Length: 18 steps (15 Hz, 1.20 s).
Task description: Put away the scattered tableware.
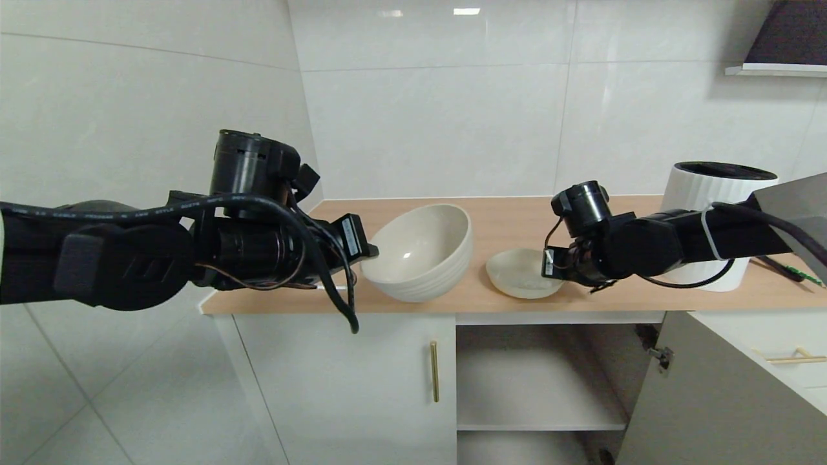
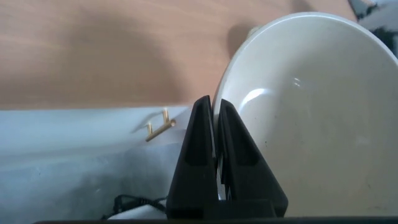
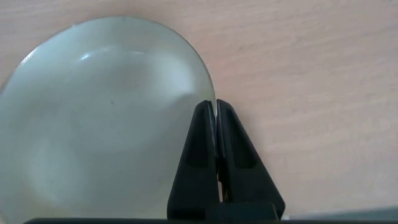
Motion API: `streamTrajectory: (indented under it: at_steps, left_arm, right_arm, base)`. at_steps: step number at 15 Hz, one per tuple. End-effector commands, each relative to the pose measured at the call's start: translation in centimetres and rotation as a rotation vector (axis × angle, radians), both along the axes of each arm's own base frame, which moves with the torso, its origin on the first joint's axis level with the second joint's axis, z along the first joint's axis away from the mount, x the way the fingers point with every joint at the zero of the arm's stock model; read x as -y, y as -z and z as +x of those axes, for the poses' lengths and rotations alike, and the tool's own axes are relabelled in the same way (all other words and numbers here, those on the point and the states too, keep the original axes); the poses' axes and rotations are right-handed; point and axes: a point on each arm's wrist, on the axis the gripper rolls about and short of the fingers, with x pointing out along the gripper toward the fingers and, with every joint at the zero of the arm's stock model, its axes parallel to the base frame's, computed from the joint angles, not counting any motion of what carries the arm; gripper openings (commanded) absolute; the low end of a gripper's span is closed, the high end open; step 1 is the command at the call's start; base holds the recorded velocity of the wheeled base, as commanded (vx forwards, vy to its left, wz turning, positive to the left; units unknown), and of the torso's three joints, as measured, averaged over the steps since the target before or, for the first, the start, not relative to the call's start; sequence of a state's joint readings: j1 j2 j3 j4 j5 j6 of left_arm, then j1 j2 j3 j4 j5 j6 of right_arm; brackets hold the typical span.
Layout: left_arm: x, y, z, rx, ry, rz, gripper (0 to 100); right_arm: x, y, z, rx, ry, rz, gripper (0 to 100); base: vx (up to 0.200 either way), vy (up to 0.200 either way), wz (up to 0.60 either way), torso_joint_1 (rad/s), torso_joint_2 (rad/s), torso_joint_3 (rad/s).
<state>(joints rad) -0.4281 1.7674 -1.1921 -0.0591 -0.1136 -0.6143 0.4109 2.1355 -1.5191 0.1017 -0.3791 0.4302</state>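
Head cam faces forward and slightly down at the counter from in front, mid-range, both arms in frame. Left wrist cam looks along the left gripper, very close on the bowl rim. Right wrist cam looks along the right gripper, close above the plate. Head view shares bowl and plate with them.

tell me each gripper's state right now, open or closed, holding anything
Left gripper: closed on the rim of the large bowl.
Right gripper: closed on the rim of the small dish.
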Motion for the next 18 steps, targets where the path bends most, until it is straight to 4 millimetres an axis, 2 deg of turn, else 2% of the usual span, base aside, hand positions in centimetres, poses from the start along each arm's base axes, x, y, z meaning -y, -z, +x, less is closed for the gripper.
streamTrajectory:
  at_steps: [1,3,5,7,8,10,13,17,18]
  left_arm:
    - [-0.2,0.2,-0.3,-0.002,0.004,0.015,0]
    - [-0.6,0.1,-1.4,0.009,0.012,0.037,0]
    - [-0.9,0.7,-1.9,0.001,0.013,0.07,0]
    - [-1.2,2.1,-2.5,-0.032,0.019,0.121,0]
    - [-1.4,3.0,-2.8,-0.037,0.051,0.171,0]
    - [-1.2,4.0,-3.0,-0.045,0.092,0.227,0]
    - [-1.2,4.4,-2.8,-0.053,0.099,0.239,0]
    - [-0.8,5.3,-2.5,-0.081,0.107,0.251,0]
    - [-0.7,5.3,-2.5,-0.081,0.105,0.25,0]
  right_arm:
    - [0.3,-2.3,-2.1,0.023,-0.031,0.052,0]
    - [1.5,-4.4,-5.4,0.006,-0.12,0.138,0]
    - [2.3,-5.7,-7.3,0.014,-0.171,0.183,0]
    - [2.8,-5.8,-8.5,0.0,-0.181,0.171,0]
    - [3.2,-5.0,-9.2,-0.038,-0.178,0.158,0]
    - [3.8,-4.7,-9.9,-0.056,-0.173,0.148,0]
    - [5.3,-5.0,-10.4,-0.061,-0.235,0.156,0]
    - [5.3,-4.2,-10.4,-0.083,-0.244,0.137,0]
    - [5.2,-3.9,-10.2,-0.091,-0.242,0.132,0]
  base:
    - [0.0,0.0,0.0,0.0,0.0,0.0]
    - [0.0,0.0,0.0,0.0,0.0,0.0]
    - [0.0,0.0,0.0,0.0,0.0,0.0]
    - [0.0,0.0,0.0,0.0,0.0,0.0]
    - [0.0,0.0,0.0,0.0,0.0,0.0]
    - [0.0,0.0,0.0,0.0,0.0,0.0]
    - [0.0,0.0,0.0,0.0,0.0,0.0]
    - [0.0,0.0,0.0,0.0,0.0,0.0]
    - [-0.2,0.0,0.0,0.007,0.0,0.002]
